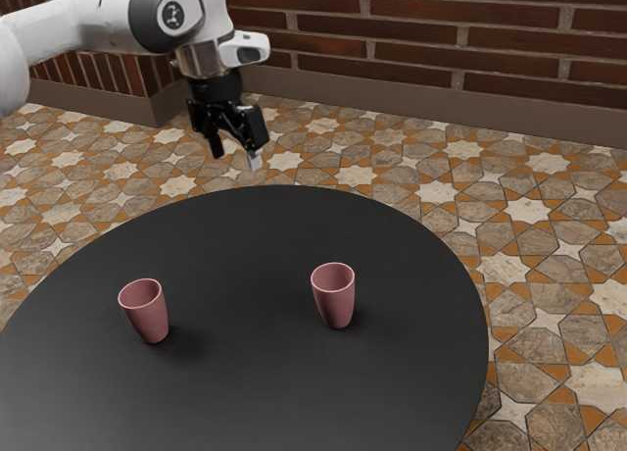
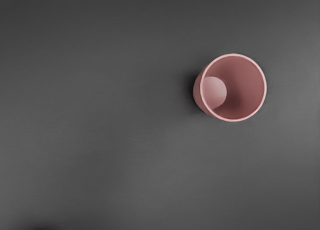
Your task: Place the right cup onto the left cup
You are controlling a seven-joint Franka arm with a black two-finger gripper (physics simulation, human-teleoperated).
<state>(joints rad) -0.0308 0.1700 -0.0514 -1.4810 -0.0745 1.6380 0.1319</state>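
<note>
Across the exterior view's black surface [image 1: 240, 235], one cup [image 1: 149, 320] stands near nine o'clock, another cup [image 1: 335, 304] near three; fingers [image 1: 236, 155] open, I should centre before lowering.

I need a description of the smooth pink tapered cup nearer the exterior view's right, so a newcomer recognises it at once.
Find the smooth, round black table. On it stands an upright, smooth pink tapered cup, mouth up. A matching smooth pink tapered cup stands toward the exterior view's left; the one you want is toward the exterior view's right.
</note>
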